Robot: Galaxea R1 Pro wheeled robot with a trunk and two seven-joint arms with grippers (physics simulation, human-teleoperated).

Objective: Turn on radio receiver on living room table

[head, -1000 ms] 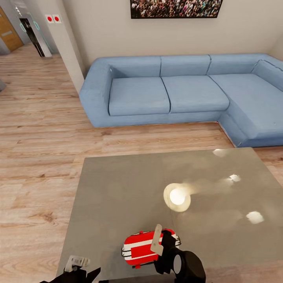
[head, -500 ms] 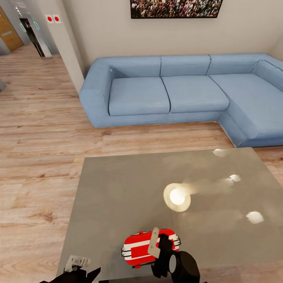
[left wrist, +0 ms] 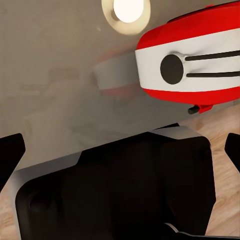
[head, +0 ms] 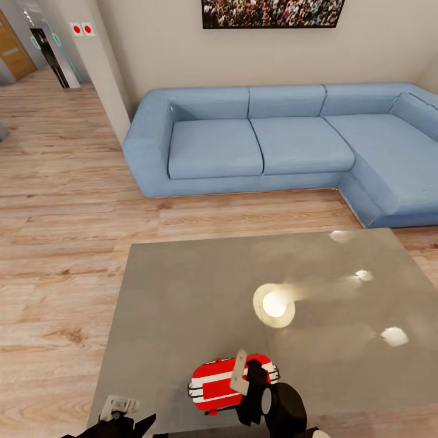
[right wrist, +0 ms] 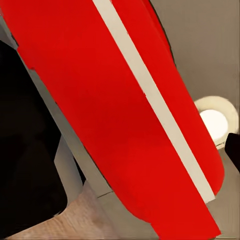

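Note:
The red radio receiver [head: 216, 383] with white stripes lies near the front edge of the glossy grey table [head: 182, 292]. My right gripper [head: 248, 378] stands open right at the radio's right end, one pale finger [head: 239, 371] over its red top; whether it touches I cannot tell. In the right wrist view the red radio receiver [right wrist: 115, 110] looms very close, with a dark fingertip [right wrist: 233, 151] beside it. My left gripper [head: 121, 410] hangs open at the table's front left corner. In the left wrist view the radio receiver [left wrist: 195, 62] shows its round dark dial, apart from the left gripper [left wrist: 120, 150].
A blue sectional sofa [head: 274, 146] wraps the far and right sides, with a strip of wood floor [head: 61, 255] between it and the table. A ceiling light's reflection [head: 274, 304] glares on the tabletop. A pillar [head: 100, 79] and a hallway lie at the far left.
My right gripper has slid a little to the left along the radio's right end and sunk slightly. The radio and the left gripper have stayed put.

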